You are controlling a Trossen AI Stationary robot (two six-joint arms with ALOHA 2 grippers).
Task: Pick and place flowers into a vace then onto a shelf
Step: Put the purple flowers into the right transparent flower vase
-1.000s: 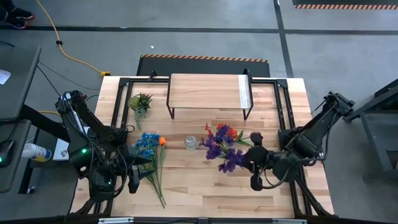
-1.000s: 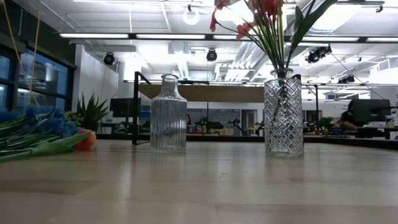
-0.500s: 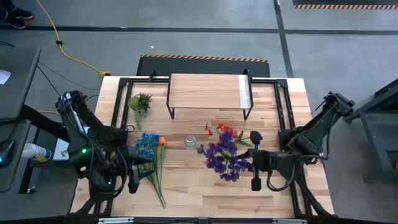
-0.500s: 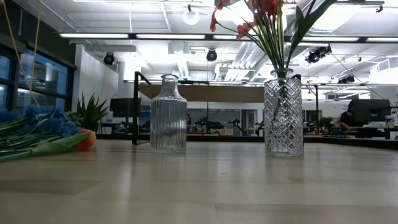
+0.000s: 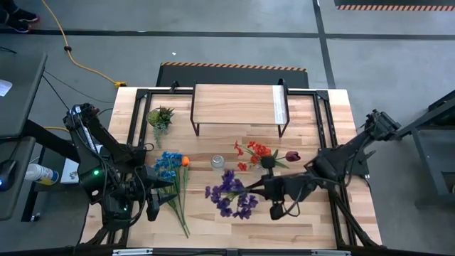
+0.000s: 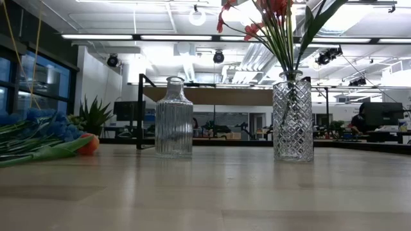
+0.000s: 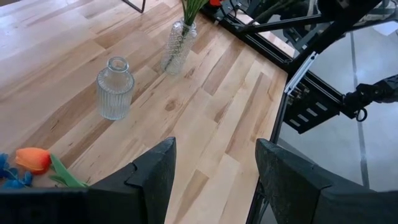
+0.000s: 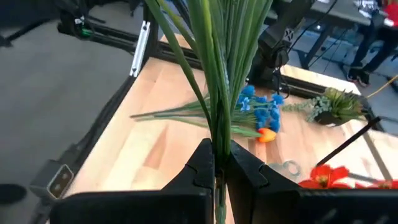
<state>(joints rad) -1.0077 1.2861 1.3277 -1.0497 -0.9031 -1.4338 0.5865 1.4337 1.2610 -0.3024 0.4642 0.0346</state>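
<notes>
High view: the right gripper (image 5: pixel 264 187) is clamped on the green stems of a purple flower bunch (image 5: pixel 231 199), whose long axis runs nearly level, blooms pointing away from the fingers toward the left arm's side. The empty ribbed glass vase (image 5: pixel 217 163) stands just beyond those blooms, on the shelf side of them, so my judgement is that the stems must be swung upright and their cut ends brought over its narrow mouth. The right arm is the nearer one for that.

Beside the ribbed vase, toward the right arm, a diamond-cut vase (image 6: pixel 293 117) already holds red flowers (image 5: pixel 255 152) and a dark maroon bloom (image 5: pixel 292 156); these overhang the path and could snag. On the ribbed vase's other side lies the blue bunch with its orange bloom (image 5: pixel 170 169), flat on the table, near the left gripper (image 5: pixel 152 200), which waits with fingers apart. The shelf (image 5: pixel 238 105) stands behind the ribbed vase, bare on top, with a small potted plant (image 5: pixel 160 116) beside it.
</notes>
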